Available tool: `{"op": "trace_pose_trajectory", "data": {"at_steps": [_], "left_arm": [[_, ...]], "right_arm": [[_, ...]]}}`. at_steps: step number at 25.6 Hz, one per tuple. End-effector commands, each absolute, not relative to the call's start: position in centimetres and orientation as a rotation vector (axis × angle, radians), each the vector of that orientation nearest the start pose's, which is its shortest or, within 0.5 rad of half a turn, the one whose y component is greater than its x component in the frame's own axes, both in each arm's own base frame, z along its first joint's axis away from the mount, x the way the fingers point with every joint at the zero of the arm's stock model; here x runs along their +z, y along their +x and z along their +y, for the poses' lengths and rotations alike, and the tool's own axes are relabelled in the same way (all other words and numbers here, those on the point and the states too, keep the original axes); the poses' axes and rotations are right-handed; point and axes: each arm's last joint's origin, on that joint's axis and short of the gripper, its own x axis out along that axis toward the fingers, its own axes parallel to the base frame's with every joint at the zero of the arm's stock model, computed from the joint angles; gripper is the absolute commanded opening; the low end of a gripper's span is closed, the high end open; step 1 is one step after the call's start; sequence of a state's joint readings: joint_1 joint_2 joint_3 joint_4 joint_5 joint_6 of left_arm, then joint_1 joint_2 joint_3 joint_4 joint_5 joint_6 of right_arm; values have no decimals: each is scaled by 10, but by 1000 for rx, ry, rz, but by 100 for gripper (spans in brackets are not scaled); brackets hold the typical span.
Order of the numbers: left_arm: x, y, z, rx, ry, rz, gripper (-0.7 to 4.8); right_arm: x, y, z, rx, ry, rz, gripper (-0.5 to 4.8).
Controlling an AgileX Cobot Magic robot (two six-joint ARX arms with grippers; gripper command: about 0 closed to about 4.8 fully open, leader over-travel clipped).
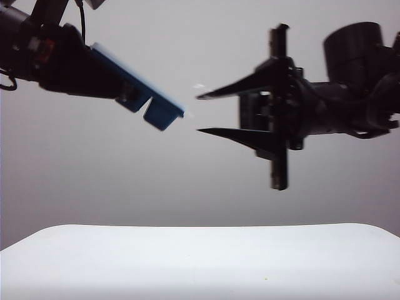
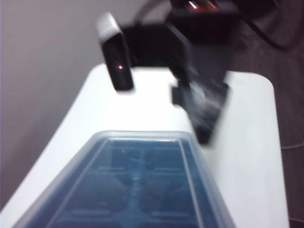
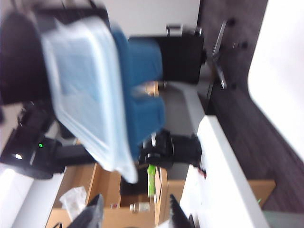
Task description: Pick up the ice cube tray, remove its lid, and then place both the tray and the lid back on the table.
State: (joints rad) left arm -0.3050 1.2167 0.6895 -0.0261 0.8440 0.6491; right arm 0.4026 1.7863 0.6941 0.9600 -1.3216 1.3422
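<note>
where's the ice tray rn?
In the exterior view, the ice cube tray is up in the air at left, lid on, held by the left gripper; the open right gripper faces it, apart.

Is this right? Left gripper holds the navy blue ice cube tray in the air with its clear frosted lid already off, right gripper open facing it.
Not quite: the clear frosted plastic lid is still on the navy blue ice cube tray, as the left wrist view shows. The rest holds: the left gripper holds the tray above the table, and the right gripper faces it, open.
</note>
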Motion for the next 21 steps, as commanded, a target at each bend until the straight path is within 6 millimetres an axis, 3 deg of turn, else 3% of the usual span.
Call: {"op": "trace_pose_trajectory", "data": {"at_steps": [1,15,21], "left_arm": [[239,228,-95,-1249,396,146,179],[233,224,-94,-1273,384,208,179],[233,224,-94,-1280,380,208,179]], "right_arm": [[163,276,159,1377,1020,1266,170],[167,277,160,1346,1053,1244,164],[176,283,163,1364,1054,1226,102]]}}
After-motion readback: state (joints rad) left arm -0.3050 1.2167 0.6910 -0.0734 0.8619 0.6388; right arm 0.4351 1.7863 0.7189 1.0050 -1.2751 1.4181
